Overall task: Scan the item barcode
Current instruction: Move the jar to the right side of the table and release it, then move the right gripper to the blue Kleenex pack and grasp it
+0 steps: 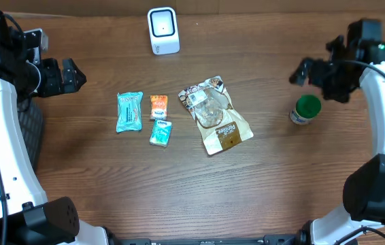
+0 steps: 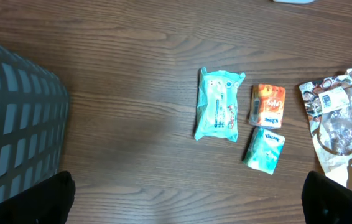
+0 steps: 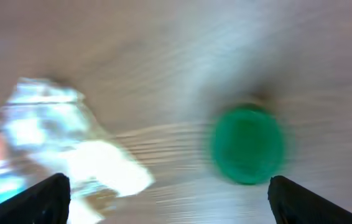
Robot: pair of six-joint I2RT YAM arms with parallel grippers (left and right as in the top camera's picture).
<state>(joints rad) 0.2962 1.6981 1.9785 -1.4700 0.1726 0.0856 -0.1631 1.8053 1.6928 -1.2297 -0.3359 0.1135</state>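
The right gripper (image 1: 302,71) stood open near the green-lidded jar (image 1: 307,109) on the worktop (image 1: 111,184), and the left gripper (image 1: 77,76) was open too.

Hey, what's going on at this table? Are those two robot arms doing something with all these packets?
Neither arm holds anything right now. The right gripper hangs open near the small green-lidded jar, which stands on the wooden table. The left gripper is open too, off at the left side. In the middle lie three small packets and a brown-and-clear snack bag, below the white box-shaped scanner.
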